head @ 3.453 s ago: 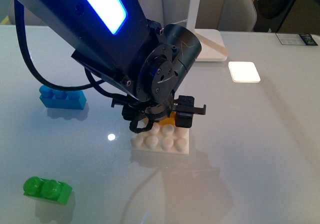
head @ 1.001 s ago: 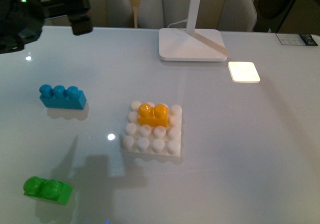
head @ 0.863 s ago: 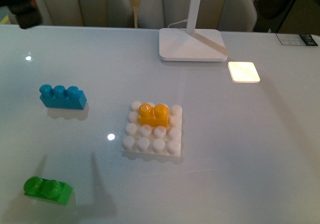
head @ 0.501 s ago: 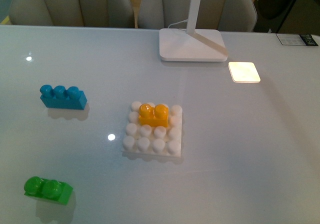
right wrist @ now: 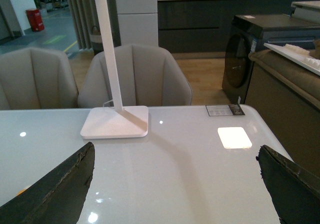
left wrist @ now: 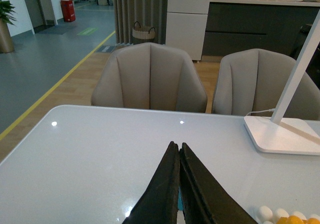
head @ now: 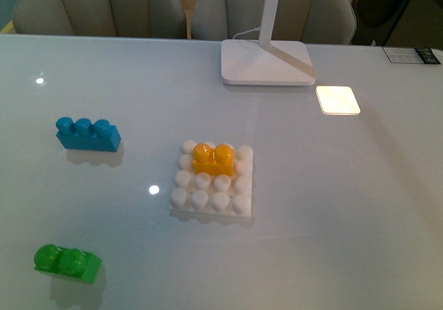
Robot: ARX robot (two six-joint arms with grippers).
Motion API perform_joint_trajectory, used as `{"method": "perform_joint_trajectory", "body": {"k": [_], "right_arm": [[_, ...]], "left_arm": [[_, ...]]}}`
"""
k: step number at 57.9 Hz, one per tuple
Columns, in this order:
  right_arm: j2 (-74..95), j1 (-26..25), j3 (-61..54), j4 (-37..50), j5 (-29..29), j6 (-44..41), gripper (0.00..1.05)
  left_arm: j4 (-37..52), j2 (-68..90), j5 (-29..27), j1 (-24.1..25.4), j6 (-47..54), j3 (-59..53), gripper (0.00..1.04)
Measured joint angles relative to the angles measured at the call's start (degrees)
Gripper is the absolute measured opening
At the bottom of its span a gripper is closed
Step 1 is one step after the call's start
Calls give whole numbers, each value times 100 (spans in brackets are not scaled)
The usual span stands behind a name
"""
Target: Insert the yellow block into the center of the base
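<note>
The yellow block (head: 212,158) sits pressed onto the white studded base (head: 211,198) in the middle of the table, over the two middle studs of the back rows. Neither arm shows in the front view. In the left wrist view my left gripper (left wrist: 178,147) is shut, its two dark fingers pressed together with nothing between them; the base's studs (left wrist: 272,214) and a sliver of the yellow block (left wrist: 300,220) peek in at the frame's corner. My right gripper (right wrist: 175,156) stands wide open above bare tabletop, holding nothing.
A blue three-stud brick (head: 88,134) lies to the left of the base and a green two-stud brick (head: 66,262) near the front left. A white lamp foot (head: 266,62) stands at the back, a glowing square tile (head: 338,99) to its right.
The left arm, which covered the base 3.5 s ago, has lifted away to the left and left the front view. The yellow block now stands free on the base.
</note>
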Motion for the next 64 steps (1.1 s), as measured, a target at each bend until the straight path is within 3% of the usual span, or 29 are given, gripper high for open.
{"method": "perform_joint_trajectory", "body": {"k": [24,57,64], "right_arm": [[0,0,0,0,0,0,96],[0,0,0,0,0,0,96],[0,0,0,0,0,0,96]], "left_arm": [[-1471,-1593,0,0,0,-4,3],[-2811,-2948,0,0,0,-4,3],[-3792,-3864,2,0,0,-2,3]]}}
